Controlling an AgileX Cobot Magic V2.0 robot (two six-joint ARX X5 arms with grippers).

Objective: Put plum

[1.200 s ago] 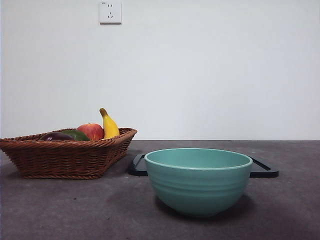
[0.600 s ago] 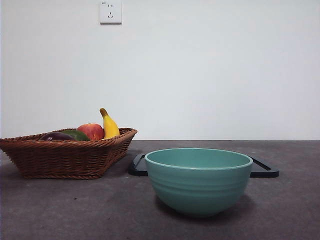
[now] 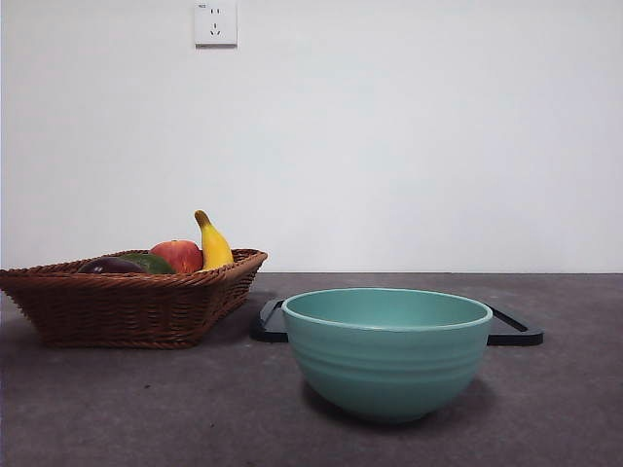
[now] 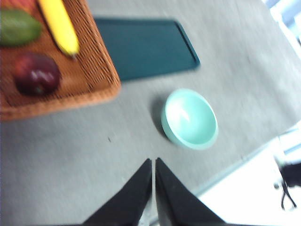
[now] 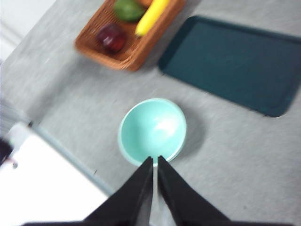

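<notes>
The plum (image 4: 36,74) (image 5: 111,37), dark maroon and rounded, lies in the wicker basket (image 3: 127,302) at the left; in the front view only its dark top (image 3: 109,266) shows above the rim. Neither gripper shows in the front view. My left gripper (image 4: 154,162) hangs shut high over bare table, well away from the basket (image 4: 94,89). My right gripper (image 5: 154,160) is shut too, high above the near rim of the teal bowl (image 5: 152,131). Both hold nothing.
In the basket beside the plum lie a green fruit (image 3: 148,262), a red apple (image 3: 177,255) and a banana (image 3: 211,243). A teal bowl (image 3: 385,348) stands front centre, with a dark flat tray (image 3: 514,329) behind it. The table's edge (image 4: 235,165) runs close to the bowl.
</notes>
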